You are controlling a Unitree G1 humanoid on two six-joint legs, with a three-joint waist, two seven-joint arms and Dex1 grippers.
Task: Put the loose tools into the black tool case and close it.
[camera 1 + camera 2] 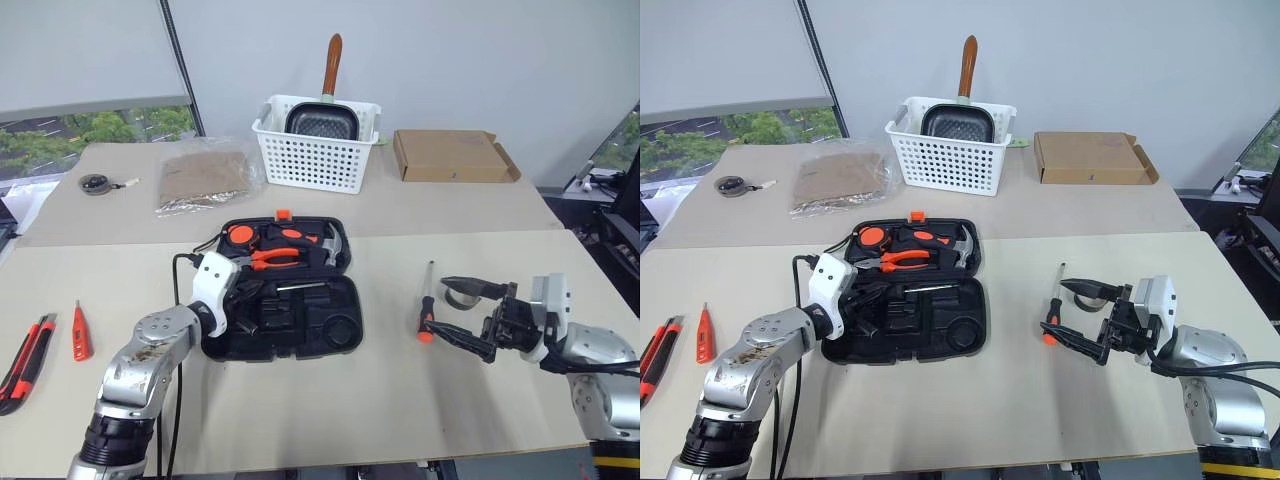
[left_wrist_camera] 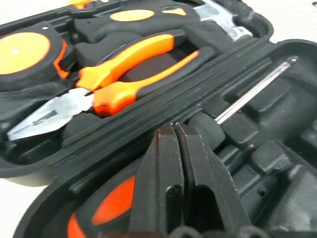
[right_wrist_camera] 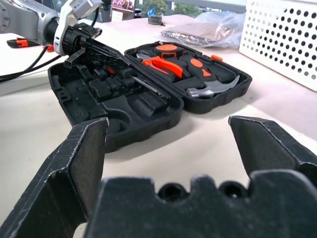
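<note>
The black tool case (image 1: 285, 290) lay open and flat on the table (image 1: 330, 400), serving as the landmark here. The left gripper (image 2: 177, 130) hung over the case's near-left corner with its fingers pressed together, empty, just above a screwdriver (image 2: 247, 96) already seated in a recess of the near half (its orange-and-black handle showed beneath the fingers). In the far half sat orange-handled pliers (image 1: 272, 259) and a hammer (image 1: 333, 240). To the right of the case, apart from it, a second screwdriver (image 1: 428, 313) lay on the table, and just beyond it a small grey tape roll (image 1: 460, 296); the right gripper (image 1: 475, 315) hovered there with its fingers spread wide, holding nothing. Well to the left of the case lay the small orange tester screwdriver (image 1: 80, 333) and, farther left, the red-and-black utility knife (image 1: 28, 360). Behind the case stood a white basket (image 1: 315, 145).
</note>
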